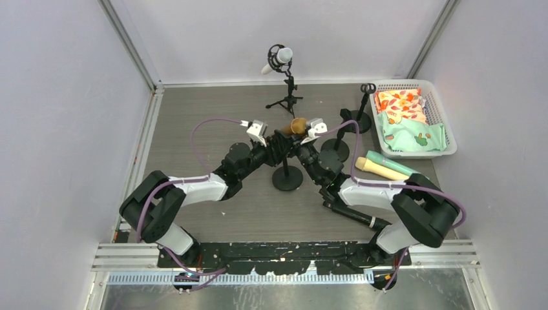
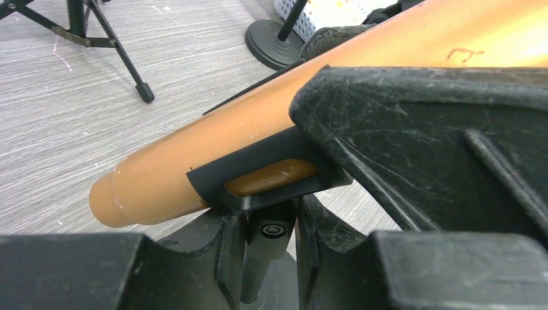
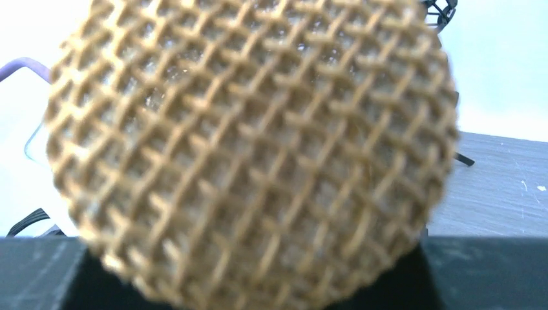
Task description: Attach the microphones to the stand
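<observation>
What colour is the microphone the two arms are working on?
The microphone, resting in the stand clip, is golden-orange; clearest in the left wrist view.

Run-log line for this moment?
gold microphone: in stand clip | left pincer: shut on stand post | right pincer: opening at gold microphone | white microphone: on tripod stand | cream-yellow microphone, teal microphone: on table

I have both arms reaching forward and inward, elbows bent, the wrists almost meeting in the middle. My left gripper (image 1: 283, 139) has its jaws drawn close about the stand clip (image 2: 258, 184). My right gripper (image 1: 302, 134) is opening at the gold microphone (image 1: 295, 125).
</observation>
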Controlling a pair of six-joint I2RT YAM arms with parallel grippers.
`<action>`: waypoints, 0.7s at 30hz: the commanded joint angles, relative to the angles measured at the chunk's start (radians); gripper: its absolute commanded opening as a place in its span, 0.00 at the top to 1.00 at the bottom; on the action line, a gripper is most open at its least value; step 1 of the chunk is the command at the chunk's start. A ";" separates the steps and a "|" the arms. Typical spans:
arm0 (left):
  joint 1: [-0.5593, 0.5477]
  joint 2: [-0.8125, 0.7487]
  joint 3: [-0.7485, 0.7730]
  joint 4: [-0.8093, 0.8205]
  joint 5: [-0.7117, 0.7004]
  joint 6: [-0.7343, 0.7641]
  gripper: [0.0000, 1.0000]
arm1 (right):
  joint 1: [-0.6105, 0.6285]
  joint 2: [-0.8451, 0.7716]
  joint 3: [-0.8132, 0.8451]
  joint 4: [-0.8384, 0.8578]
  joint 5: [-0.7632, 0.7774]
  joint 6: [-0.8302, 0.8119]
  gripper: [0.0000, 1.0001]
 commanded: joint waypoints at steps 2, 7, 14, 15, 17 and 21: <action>-0.019 -0.049 0.054 0.027 0.011 0.075 1.00 | 0.037 -0.117 -0.102 -0.488 -0.091 0.005 0.50; -0.019 -0.055 0.049 0.002 0.003 0.083 1.00 | 0.036 -0.338 -0.096 -0.561 -0.085 -0.009 0.32; -0.019 -0.067 0.043 -0.030 -0.031 0.116 1.00 | 0.037 -0.609 -0.063 -0.740 -0.144 0.010 0.21; -0.019 -0.070 0.044 -0.040 -0.036 0.128 1.00 | 0.035 -0.643 -0.044 -0.789 -0.145 0.014 0.21; -0.019 -0.075 0.045 -0.052 -0.043 0.156 1.00 | 0.036 -0.691 0.008 -0.934 -0.157 0.007 0.21; -0.019 -0.089 0.052 -0.084 -0.039 0.210 1.00 | 0.035 -0.723 0.152 -1.212 -0.117 0.041 0.21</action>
